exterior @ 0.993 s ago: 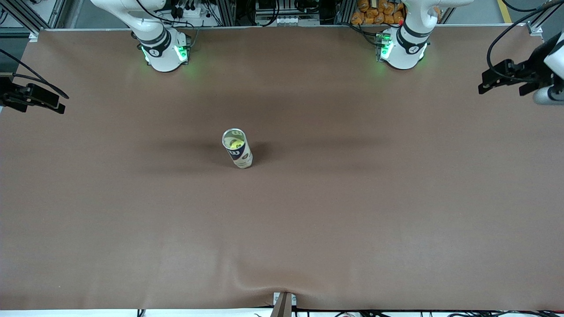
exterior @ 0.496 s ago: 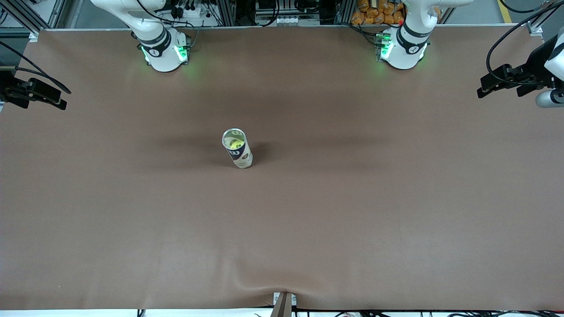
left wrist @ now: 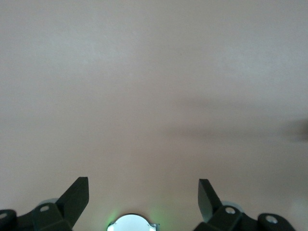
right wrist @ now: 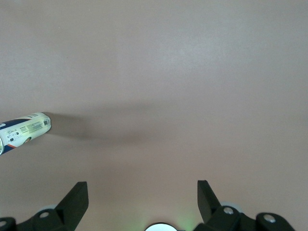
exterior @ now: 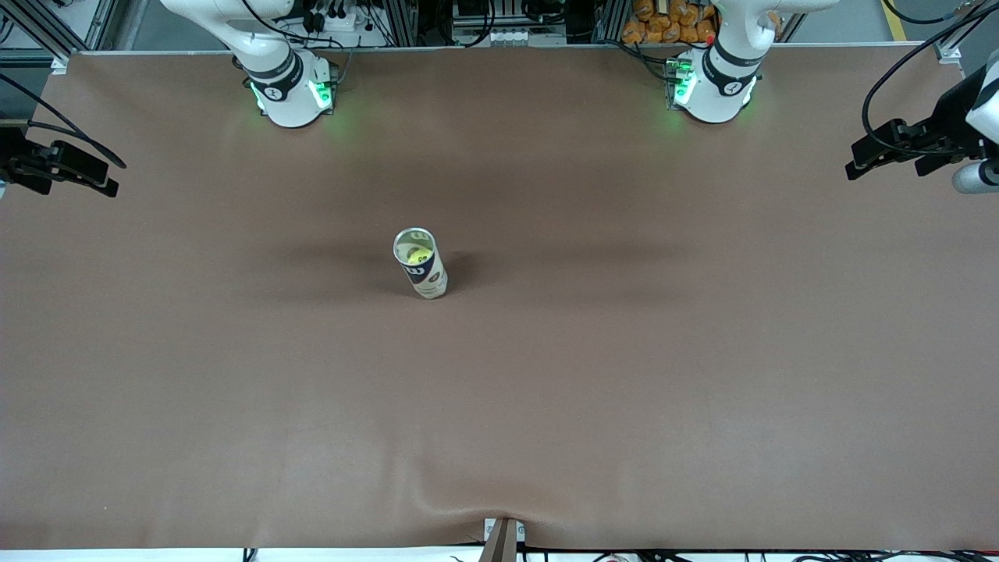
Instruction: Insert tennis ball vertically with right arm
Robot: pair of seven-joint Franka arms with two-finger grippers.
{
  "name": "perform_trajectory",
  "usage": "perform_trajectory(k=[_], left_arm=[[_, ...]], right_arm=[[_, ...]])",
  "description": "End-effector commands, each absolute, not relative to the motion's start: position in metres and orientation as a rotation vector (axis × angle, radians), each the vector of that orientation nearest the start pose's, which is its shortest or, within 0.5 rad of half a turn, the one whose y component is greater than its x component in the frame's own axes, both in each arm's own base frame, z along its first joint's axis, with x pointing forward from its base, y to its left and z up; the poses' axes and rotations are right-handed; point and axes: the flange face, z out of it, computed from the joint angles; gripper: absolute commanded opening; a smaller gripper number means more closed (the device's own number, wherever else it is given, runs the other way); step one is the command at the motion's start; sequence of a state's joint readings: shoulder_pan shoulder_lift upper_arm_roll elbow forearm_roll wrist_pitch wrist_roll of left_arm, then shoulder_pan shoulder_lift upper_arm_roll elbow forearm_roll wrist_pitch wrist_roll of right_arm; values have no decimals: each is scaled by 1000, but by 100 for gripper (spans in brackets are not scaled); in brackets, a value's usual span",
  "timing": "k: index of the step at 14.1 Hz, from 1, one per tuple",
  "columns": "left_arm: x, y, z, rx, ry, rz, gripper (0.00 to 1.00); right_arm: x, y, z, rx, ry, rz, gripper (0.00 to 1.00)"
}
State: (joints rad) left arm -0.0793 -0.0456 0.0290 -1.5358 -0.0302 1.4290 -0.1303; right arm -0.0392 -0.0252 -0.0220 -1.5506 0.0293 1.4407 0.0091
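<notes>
A tennis-ball can (exterior: pixel 425 277) stands upright mid-table with its top open. A yellow-green tennis ball (exterior: pixel 411 254) shows inside it. My right gripper (exterior: pixel 105 186) hangs in the air over the right arm's end of the table, well away from the can, open and empty. In the right wrist view its jaws (right wrist: pixel 143 192) stand wide apart over bare brown cover, with the can (right wrist: pixel 24 130) at the picture's edge. My left gripper (exterior: pixel 855 165) hangs over the left arm's end of the table, open and empty (left wrist: pixel 143 190).
The brown table cover (exterior: pixel 624 375) has a wrinkle at its edge nearest the front camera, by a small clamp (exterior: pixel 503 538). The arm bases (exterior: pixel 290 90) (exterior: pixel 714 86) glow green along the edge farthest from the camera. Cables and racks lie off the table there.
The right gripper has hardly moved. The left gripper has barely drifted. The can and ball have not moved.
</notes>
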Motion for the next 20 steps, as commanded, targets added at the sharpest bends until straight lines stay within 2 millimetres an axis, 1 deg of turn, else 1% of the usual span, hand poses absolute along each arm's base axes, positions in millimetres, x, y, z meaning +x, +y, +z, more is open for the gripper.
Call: perform_trajectory(k=[1,5,8,10,11,20], left_arm=[[519,-19,652,-3141,-91,68,100],[523,-19,649,-3140,-110,70,100],[522,-18,649,-3141,-77,73,100],[525,-16,645,-3151,-56,86,100],[525,-13,645,-3151,-59,83,100],[526,-14,649,-3142,-50,75,100]], right_arm=[[524,-28,640,-3121,106,112,100],[524,-28,640,-3122,104,112,100],[524,-28,640,-3122,104,112,100],[524,-28,640,-3122,104,112,100],[524,-28,641,-3122,104,110,100],[524,-28,641,-3118,103,112,100]])
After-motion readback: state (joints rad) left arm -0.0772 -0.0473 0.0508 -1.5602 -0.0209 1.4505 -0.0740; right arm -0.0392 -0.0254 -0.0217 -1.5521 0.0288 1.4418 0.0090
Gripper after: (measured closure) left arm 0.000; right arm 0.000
